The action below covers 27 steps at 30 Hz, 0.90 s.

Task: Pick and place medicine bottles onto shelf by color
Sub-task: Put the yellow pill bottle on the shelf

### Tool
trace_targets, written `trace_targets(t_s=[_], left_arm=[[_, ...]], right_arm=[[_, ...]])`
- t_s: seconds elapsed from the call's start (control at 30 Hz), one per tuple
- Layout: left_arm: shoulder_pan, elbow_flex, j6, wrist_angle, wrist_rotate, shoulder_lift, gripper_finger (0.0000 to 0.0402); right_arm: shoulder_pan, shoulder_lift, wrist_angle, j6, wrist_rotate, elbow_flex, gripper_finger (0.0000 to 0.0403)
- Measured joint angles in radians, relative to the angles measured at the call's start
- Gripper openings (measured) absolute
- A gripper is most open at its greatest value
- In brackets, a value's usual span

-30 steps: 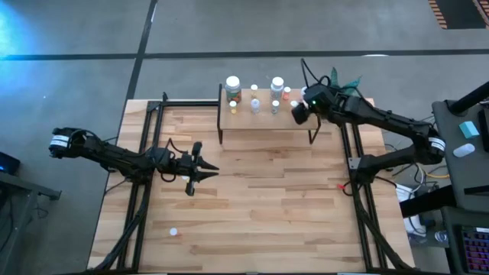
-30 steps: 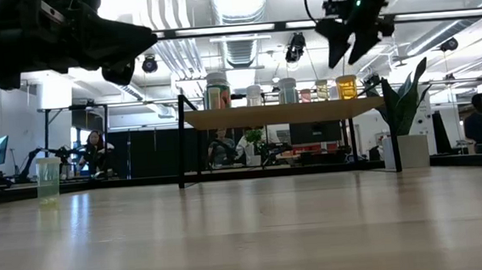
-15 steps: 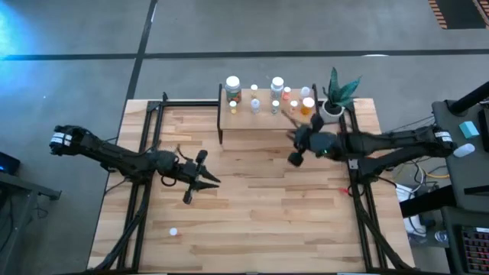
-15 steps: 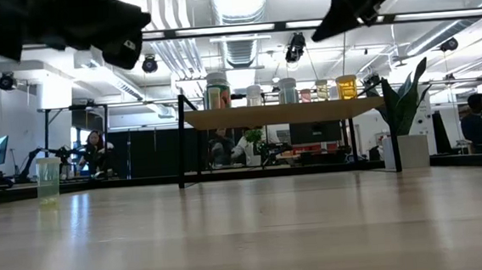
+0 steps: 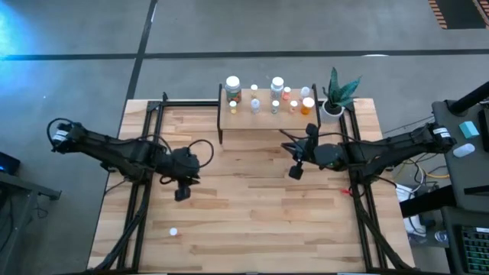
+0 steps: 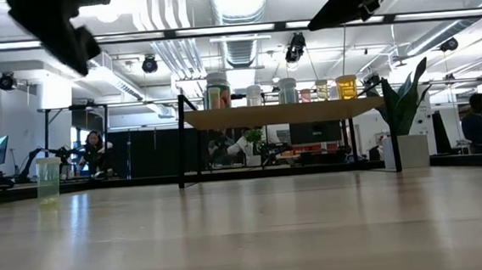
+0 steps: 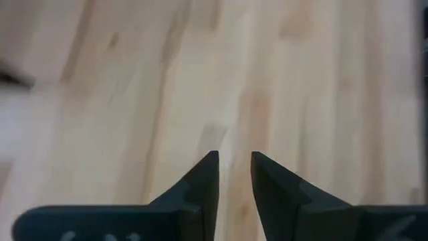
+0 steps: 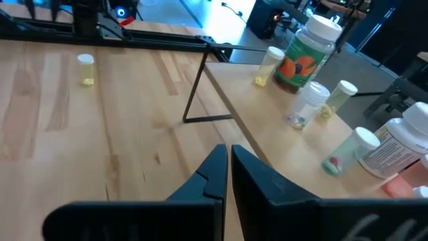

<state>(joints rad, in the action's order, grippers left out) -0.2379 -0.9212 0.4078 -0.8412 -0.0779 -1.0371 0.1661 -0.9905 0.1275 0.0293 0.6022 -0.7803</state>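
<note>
The right gripper has withdrawn empty, near the shelf.

Readable text: showing nowhere.
White bottle label, lying ahead of the right gripper: carrying printed lines too small to read.
Orange-labelled bottle: bearing no legible wording.

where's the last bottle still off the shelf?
High view: the small bottle stands alone near the table's front-left corner, below the left gripper, far from the shelf.
</note>
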Motion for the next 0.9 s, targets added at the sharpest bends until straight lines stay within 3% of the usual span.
trace_targets(t_s=[0.23,0.5,0.77,0.9], left_arm=[[0.001,-0.006,0.075,-0.259,-0.035,-0.054,0.0127],[0.001,-0.002,-0.053,-0.292,-0.073,-0.161,0.0210],[0.015,0.091,-0.104,-0.277,-0.076,-0.190,0.0221],[0.016,0.135,-0.110,-0.187,-0.078,-0.172,0.0221]], right_arm=[[0.000,-0.001,-0.003,0.008,0.000,0.000,0.0013],[0.000,-0.002,-0.006,0.005,0.000,0.000,0.0013],[0.000,-0.002,-0.006,0.007,0.000,0.000,0.0013],[0.000,-0.002,-0.006,0.008,0.000,0.000,0.0013]])
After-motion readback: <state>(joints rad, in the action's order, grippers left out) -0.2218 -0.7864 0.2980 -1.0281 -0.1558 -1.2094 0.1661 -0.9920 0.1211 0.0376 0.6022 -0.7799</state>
